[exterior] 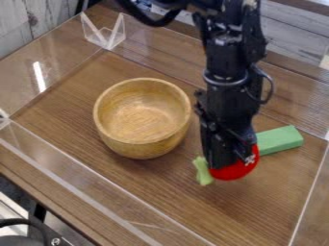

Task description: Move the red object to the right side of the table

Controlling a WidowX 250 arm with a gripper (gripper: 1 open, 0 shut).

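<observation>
**Red object held low over the bench, right of the bowl**

Nearest the camera: a low clear acrylic wall (129, 216) edges the bench (77, 135). It is glossy and see-through, with bright glare on its upper edge. The bench surface is dark brown wood grain with a soft sheen. At the bottom left corner, dark rounded shapes are cut off by the frame; I cannot tell what they are.

Mid-ground, right of centre: the hand (226, 169) points straight down, black and blocky. Its fingers are nearly closed, pinching the red object (237, 170). The object is small, round, bright red and soft-looking. A small light-green leafy piece (203, 173) sticks out at its lower left. The fingers cover the object's upper part. Whether its underside touches the bench is not clear.

Left of the hand: a wooden bowl (139, 118), round, pale, smooth-turned, with grain visible inside. It stands upright, just beside the hand. No contact between the two is visible.

Behind the hand, to the right: a green rectangular block (283, 138), matte, lying flat. The arm hides its left end.

Far: the black arm (232, 48) rises out of frame at the top. At the back left corner the clear acrylic walls (103, 31) meet in sharp points. The background beyond them is pale and blurred.
</observation>
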